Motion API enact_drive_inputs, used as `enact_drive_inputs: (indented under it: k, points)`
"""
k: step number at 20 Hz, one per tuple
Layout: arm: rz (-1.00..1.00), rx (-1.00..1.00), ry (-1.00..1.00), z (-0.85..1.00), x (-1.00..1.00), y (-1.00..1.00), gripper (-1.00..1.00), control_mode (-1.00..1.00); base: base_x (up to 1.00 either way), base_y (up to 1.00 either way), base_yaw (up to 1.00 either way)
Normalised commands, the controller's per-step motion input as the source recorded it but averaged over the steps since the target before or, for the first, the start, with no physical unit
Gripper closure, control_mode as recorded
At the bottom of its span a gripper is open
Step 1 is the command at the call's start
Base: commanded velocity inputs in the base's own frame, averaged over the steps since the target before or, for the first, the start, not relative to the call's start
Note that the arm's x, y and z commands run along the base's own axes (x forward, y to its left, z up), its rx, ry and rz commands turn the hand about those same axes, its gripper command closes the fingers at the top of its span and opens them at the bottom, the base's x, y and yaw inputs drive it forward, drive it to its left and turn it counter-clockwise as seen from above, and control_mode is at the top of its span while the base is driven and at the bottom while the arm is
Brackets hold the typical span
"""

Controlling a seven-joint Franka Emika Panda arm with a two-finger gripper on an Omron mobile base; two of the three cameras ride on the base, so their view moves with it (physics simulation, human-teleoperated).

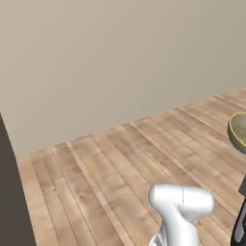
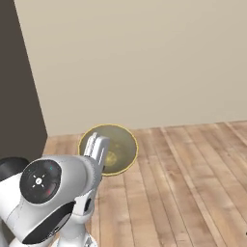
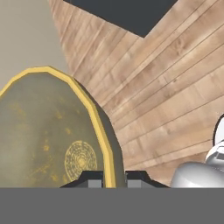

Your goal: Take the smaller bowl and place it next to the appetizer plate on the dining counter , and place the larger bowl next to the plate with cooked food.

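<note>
Over the wooden floor [image 1: 110,168] in the left base view, a tan-gold bowl [image 1: 238,130] with a yellow rim shows at the right edge, cut off by the frame and held up in the air. A plain beige wall [image 1: 105,62] stands behind, and a dark panel [image 1: 10,192] runs down the left edge. The white arm [image 1: 181,209] rises at the bottom.

From the right base view, the bowl [image 2: 112,148] is tipped on edge with its open side facing the camera, hanging above the floor [image 2: 193,183] near the foot of the wall [image 2: 144,58]. The gripper [image 2: 98,148] reaches up from the arm's white body and overlaps the bowl's left rim. A dark surface [image 2: 17,87] fills the left side. Which of the two bowls this is cannot be told, since no other is there to compare.

Close up in the hand view, the bowl [image 3: 48,135] fills the left half, its inside speckled with a ringed pattern at the bottom. Its yellow rim passes between the two dark fingertips [image 3: 89,179] at the bottom, so the jaws are clamped on the bowl's wall. Floor planks [image 3: 166,96] spread behind, with a dark slab [image 3: 127,13] at the top.
</note>
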Motion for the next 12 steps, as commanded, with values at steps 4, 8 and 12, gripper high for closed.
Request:
enact_drive_inputs:
  k: [4, 8, 12]
  points:
    - [0.00, 0.00, 0.00, 0.00, 0.00, 0.00, 1.00, 1.00, 1.00, 0.37, -0.21]
    - [0.00, 0.00, 0.00, 0.00, 0.00, 0.00, 1.00, 1.00, 1.00, 0.33, -0.23]
    - [0.00, 0.00, 0.00, 0.00, 0.00, 0.00, 1.00, 1.00, 1.00, 0.18, -0.27]
